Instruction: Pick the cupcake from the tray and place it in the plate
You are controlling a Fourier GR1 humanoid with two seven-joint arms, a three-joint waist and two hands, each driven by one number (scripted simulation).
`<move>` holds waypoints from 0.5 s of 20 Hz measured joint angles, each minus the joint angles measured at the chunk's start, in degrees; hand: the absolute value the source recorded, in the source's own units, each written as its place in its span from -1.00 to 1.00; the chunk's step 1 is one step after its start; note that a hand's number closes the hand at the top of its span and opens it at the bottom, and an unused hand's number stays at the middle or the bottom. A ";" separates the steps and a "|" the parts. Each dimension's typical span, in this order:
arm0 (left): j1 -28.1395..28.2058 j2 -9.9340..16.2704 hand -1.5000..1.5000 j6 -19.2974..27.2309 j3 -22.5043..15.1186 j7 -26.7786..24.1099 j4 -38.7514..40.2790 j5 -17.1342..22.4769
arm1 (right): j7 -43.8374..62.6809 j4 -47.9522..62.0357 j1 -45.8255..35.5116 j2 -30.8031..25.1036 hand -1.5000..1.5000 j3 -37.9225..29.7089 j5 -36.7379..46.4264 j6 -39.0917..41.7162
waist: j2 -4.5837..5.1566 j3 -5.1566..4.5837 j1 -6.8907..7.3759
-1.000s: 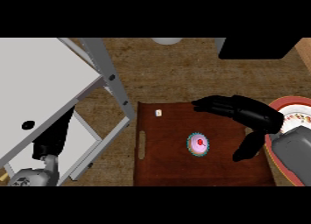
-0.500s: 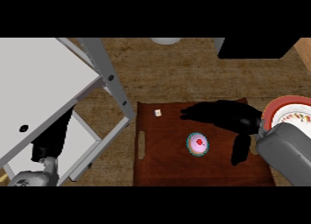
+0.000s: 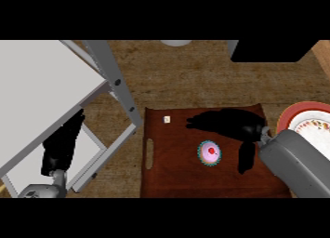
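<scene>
We see right hand (image 3: 226, 122) over the tray (image 3: 174, 181), fingers spread, grasping nothing; cupcake (image 3: 209, 152) just below it, plate (image 3: 311, 116) to the right.

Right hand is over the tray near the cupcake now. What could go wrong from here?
The right hand sits above and beyond the cupcake, not around it; closing now would likely miss. Its thumb hangs beside the cupcake and could tip it. The plate is partly hidden behind the forearm, so placement may be hard to judge.
</scene>
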 measured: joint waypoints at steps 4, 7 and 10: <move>0.12 -0.44 0.00 -0.64 0.59 0.95 0.47 -0.46 | -2.19 0.26 1.62 0.88 -1.00 -1.73 3.69 1.37 | 0.08 -0.15 -0.12; 0.10 -1.18 0.00 -0.81 0.83 0.35 1.51 -1.42 | -2.48 1.06 2.61 3.43 -1.00 -3.11 6.90 1.93 | 0.11 -0.20 -0.14; 0.60 -1.27 0.00 -1.63 1.48 0.48 1.24 -1.60 | -3.33 1.38 3.50 5.33 -1.00 -4.63 9.58 2.63 | 0.11 -0.22 -0.14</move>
